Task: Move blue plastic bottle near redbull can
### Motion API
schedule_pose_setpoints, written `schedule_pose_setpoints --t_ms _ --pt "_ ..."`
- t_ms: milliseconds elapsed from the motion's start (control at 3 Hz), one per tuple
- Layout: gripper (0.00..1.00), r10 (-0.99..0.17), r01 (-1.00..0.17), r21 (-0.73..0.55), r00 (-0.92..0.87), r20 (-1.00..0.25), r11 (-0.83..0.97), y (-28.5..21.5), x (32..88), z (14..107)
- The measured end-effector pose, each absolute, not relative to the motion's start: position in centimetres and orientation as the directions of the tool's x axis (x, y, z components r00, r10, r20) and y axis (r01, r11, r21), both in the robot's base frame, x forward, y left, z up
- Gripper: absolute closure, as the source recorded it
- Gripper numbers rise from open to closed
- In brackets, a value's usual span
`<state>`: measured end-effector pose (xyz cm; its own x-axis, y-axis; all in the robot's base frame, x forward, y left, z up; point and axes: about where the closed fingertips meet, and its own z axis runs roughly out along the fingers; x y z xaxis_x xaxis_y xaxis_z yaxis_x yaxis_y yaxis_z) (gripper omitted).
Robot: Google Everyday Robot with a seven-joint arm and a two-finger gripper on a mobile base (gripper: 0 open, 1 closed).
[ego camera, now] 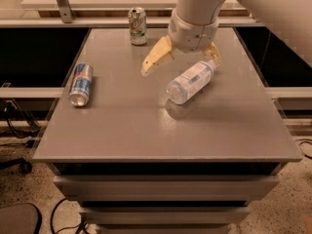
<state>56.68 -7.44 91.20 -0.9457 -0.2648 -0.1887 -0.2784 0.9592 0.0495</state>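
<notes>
1. Open table (234, 130) surface separates the bottle (191, 82) from the redbull can (81, 84), which lies near the left edge.
2. Bottle: clear, pale label, lying tilted, right of centre.
3. Gripper (179, 66): over the bottle's cap end, fingers spread, clamping nothing. The cap is hard to make out.

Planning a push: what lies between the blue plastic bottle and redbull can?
Camera view: bare table between redbull can and blue plastic bottle; open gripper hovers above the bottle.
</notes>
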Motion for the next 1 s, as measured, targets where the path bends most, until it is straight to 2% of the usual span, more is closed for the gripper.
schedule_pose_setpoints --t_ms 667,1000 --pt "0.00 -0.074 -0.090 0.105 -0.987 -0.142 0.990 -6.9 57.9 89.0" --pt "0.00 -0.019 -0.032 0.108 -0.993 -0.117 0.994 -7.6 58.9 87.5"
